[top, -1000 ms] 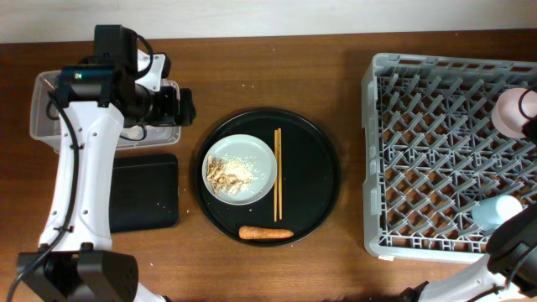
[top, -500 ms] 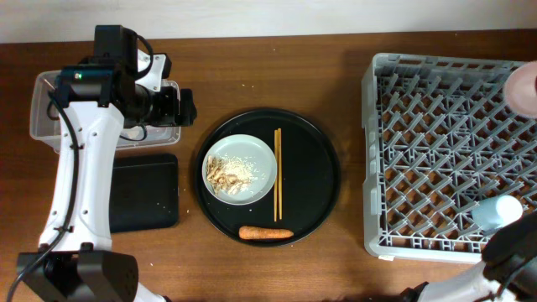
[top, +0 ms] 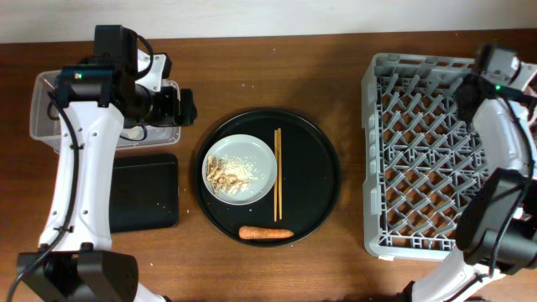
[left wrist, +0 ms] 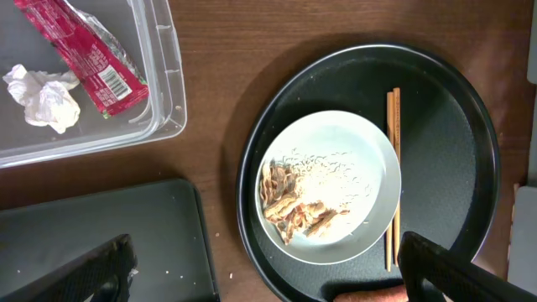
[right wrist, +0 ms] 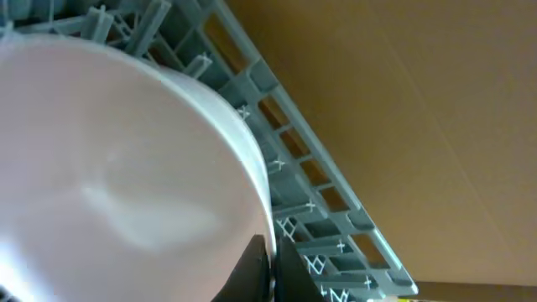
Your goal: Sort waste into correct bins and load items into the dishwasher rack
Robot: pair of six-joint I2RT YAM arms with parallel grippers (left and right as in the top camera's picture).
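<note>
In the left wrist view the red snack wrapper and the crumpled white scrap lie in the clear tub. The pale plate holds beige food scraps. The chopsticks and the carrot lie beside it. My left gripper is open and empty by the clear tub's right end. My right gripper is shut on the rim of the white-pink bowl, at the grey rack. The light-blue cup is hidden.
The plate, chopsticks and carrot sit on a large round black tray. The flat black tray lies below the clear tub. The rack fills the right side, with the right arm over its back right.
The right arm has swung in from the right edge to the rack's back right corner with the bowl. The cup is no longer seen in the rack. The left arm has not moved.
</note>
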